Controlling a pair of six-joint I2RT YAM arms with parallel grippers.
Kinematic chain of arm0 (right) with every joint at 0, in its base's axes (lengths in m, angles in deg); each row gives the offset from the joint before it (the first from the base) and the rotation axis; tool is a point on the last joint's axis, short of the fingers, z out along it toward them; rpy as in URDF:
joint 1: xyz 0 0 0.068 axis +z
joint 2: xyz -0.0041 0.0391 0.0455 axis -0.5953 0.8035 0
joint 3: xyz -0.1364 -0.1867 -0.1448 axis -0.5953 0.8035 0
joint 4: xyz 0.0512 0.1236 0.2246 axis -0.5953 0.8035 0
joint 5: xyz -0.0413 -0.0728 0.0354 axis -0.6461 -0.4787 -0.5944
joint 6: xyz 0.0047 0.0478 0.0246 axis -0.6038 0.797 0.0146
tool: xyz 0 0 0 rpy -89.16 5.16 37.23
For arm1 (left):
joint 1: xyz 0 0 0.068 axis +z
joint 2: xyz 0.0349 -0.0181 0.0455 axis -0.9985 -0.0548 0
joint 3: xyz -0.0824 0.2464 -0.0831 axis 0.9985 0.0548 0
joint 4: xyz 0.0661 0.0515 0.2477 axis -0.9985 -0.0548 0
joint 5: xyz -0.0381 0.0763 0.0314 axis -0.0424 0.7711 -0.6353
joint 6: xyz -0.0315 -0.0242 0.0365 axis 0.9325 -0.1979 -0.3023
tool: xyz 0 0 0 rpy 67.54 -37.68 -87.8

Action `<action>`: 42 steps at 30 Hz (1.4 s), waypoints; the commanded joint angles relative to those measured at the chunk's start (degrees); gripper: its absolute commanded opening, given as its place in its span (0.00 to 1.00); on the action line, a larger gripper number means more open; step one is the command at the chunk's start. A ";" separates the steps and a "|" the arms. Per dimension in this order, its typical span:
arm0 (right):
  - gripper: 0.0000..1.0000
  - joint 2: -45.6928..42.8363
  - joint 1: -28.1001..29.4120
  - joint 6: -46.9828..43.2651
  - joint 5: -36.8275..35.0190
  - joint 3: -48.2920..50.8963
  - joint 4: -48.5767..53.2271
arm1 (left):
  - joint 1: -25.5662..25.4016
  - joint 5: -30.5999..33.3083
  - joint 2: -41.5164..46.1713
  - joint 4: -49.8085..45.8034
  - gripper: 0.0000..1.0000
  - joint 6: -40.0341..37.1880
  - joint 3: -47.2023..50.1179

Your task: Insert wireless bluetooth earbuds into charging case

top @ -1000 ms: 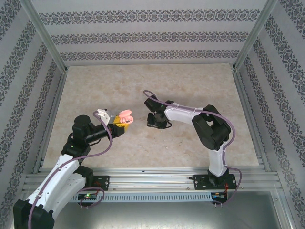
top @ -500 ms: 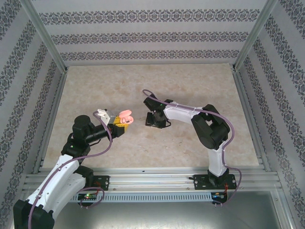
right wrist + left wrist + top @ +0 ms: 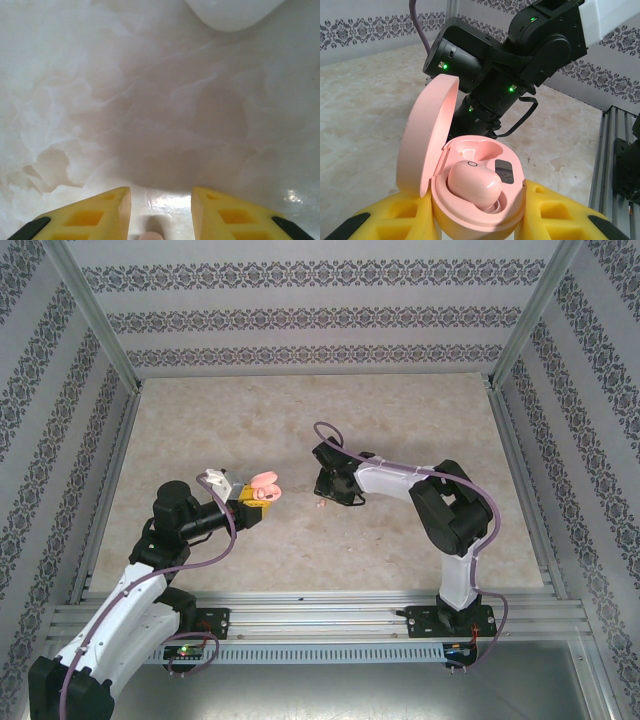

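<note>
My left gripper (image 3: 252,502) is shut on an open pale pink charging case (image 3: 265,487), held above the table. In the left wrist view the case (image 3: 479,210) sits between the yellow fingers (image 3: 555,212) with its lid (image 3: 427,132) swung up to the left. One pink earbud (image 3: 474,185) lies in the near socket; the far socket (image 3: 479,149) is empty. My right gripper (image 3: 335,487) hangs open just over the table. A second pink earbud (image 3: 320,505) lies loose on the table beside it, and its tip (image 3: 150,235) shows between the open fingers (image 3: 100,212).
A white rounded object (image 3: 230,11) lies on the marble table (image 3: 330,420) at the top edge of the right wrist view. The right arm's black wrist (image 3: 490,75) stands close behind the pink case. Aluminium rails (image 3: 320,615) run along the near edge.
My right gripper has shifted slightly right and back, and the loose pink earbud now shows on the table beside it. The left gripper and case have stayed put.
</note>
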 commanded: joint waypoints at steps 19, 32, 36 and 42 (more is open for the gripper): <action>0.32 -1.78 4.44 2.26 -2.95 0.64 2.51 | 0.56 -1.66 -0.11 2.98 0.23 0.46 0.74; 0.22 0.19 5.54 0.40 -3.26 -1.91 4.93 | 0.52 -1.56 0.31 2.62 0.23 0.26 0.91; 0.19 1.07 5.66 -1.84 -3.28 -3.73 7.15 | 0.52 -1.52 0.61 2.37 0.23 0.11 0.91; 0.17 0.20 5.66 -6.22 -5.17 -6.62 12.12 | 0.50 -1.41 1.12 1.67 0.23 -0.10 0.84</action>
